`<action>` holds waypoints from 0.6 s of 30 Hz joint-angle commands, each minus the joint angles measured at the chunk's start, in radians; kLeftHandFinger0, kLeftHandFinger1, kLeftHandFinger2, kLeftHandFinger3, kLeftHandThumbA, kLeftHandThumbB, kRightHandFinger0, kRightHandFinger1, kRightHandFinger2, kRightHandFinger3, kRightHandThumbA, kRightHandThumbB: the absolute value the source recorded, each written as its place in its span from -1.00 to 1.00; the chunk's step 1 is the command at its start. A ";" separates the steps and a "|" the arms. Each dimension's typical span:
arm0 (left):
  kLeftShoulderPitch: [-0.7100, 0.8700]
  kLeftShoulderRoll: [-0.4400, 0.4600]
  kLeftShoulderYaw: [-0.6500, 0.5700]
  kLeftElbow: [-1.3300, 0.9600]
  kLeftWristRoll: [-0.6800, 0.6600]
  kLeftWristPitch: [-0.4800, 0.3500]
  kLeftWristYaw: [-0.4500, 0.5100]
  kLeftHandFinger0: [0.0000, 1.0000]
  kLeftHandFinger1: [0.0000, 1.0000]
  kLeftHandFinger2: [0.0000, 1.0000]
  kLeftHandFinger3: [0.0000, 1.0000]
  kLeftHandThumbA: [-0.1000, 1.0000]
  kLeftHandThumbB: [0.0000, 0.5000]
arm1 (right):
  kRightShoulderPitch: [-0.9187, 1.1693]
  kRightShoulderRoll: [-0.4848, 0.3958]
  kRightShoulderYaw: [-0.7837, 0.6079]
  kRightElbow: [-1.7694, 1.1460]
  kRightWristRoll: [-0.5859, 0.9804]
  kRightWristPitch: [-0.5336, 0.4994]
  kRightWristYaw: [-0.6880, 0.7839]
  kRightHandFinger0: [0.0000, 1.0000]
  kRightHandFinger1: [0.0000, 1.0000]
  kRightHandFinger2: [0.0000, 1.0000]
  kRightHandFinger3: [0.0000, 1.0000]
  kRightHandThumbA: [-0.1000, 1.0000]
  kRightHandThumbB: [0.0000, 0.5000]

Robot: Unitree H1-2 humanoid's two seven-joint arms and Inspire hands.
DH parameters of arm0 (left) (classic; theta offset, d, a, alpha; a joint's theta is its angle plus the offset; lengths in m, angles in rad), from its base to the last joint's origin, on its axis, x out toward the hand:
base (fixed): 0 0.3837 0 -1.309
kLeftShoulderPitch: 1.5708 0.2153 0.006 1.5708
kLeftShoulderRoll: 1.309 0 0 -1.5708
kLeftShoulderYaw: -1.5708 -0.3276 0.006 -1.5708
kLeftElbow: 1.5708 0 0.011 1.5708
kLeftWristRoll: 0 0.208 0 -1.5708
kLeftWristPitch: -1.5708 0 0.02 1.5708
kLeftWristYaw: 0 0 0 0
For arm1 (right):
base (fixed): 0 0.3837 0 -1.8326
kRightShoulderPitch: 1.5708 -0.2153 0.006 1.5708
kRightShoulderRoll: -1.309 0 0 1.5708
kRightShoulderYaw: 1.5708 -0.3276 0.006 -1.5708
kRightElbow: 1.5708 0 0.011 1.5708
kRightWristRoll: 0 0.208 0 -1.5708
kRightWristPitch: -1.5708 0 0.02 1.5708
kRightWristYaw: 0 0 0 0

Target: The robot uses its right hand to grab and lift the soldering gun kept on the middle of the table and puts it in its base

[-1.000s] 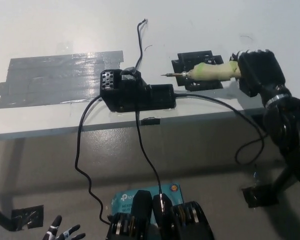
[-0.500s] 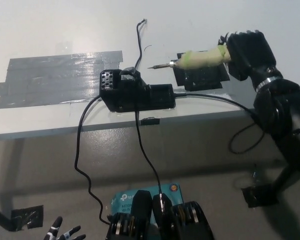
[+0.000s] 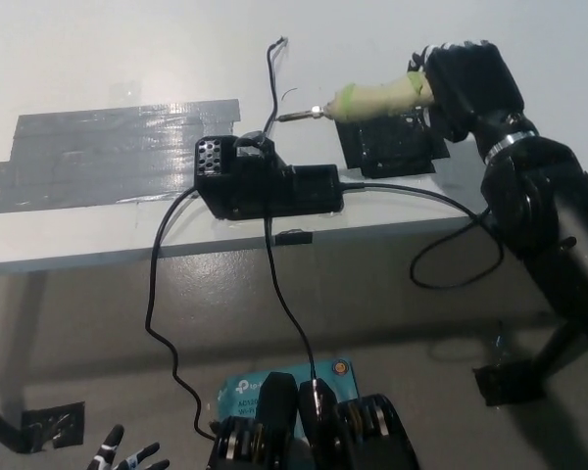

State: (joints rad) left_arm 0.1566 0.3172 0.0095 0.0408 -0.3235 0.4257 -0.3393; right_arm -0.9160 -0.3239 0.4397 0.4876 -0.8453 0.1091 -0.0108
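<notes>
My right hand (image 3: 465, 83) clenched round soldering gun (image 3: 372, 99), held above table (image 3: 127, 59), tip just short of base (image 3: 265, 186), left hand (image 3: 122, 458) low, fingers spread.

The left hand (image 3: 127, 458) is cut off at the bottom edge, near 7 o'clock. The right hand (image 3: 465, 83) hides the back of the soldering gun (image 3: 372, 99).

A lab or workshop is suggested: a white surface (image 3: 98, 59) patched with grey tape (image 3: 108, 152) at nine o'clock, cables (image 3: 162, 294) trailed over a concrete floor (image 3: 98, 343).
</notes>
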 commanded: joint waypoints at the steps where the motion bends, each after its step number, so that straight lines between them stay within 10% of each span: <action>1: 0.004 0.008 -0.007 -0.026 0.003 -0.007 -0.022 1.00 1.00 1.00 1.00 1.00 1.00 | -0.063 0.008 0.001 -0.021 -0.027 0.029 0.015 -1.00 -0.96 -0.14 -0.23 -1.00 -0.32; 8: 0.001 0.006 -0.009 -0.028 0.007 -0.008 -0.018 1.00 1.00 1.00 1.00 1.00 1.00 | -0.080 0.021 0.005 -0.027 -0.034 0.041 0.027 -1.00 -1.00 -0.21 -0.28 -1.00 -0.40; 13: -0.004 0.004 -0.012 -0.021 0.014 -0.016 -0.018 1.00 1.00 1.00 1.00 1.00 1.00 | -0.093 0.022 0.010 -0.008 -0.043 0.038 0.028 -1.00 -1.00 -0.25 -0.79 -1.00 -0.53; 18: -0.011 0.003 -0.015 -0.017 0.013 -0.019 -0.020 1.00 1.00 1.00 1.00 1.00 1.00 | -0.080 0.005 0.026 0.014 -0.065 0.016 0.000 -1.00 -0.94 -0.13 -0.66 -1.00 -0.77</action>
State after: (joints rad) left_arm 0.1533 0.3171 0.0011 0.0392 -0.3178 0.4250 -0.3393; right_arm -0.9345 -0.2978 0.4639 0.5004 -0.8802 0.1398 0.0140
